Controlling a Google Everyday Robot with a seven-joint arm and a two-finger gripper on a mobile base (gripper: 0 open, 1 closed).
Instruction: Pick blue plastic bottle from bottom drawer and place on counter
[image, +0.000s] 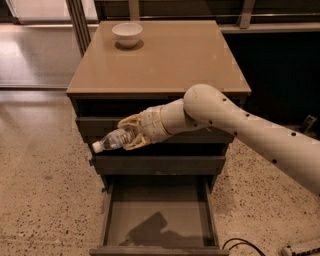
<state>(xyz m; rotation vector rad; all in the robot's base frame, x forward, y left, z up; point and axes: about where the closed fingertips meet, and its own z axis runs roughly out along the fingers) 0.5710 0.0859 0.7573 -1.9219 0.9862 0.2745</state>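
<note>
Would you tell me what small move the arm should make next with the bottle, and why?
Probably lift straight up. The gripper is shut on the blue plastic bottle, held sideways in front of the upper drawer fronts, below the front edge of the counter and above the open bottom drawer. It likely must clear that edge before moving in over the counter.
</note>
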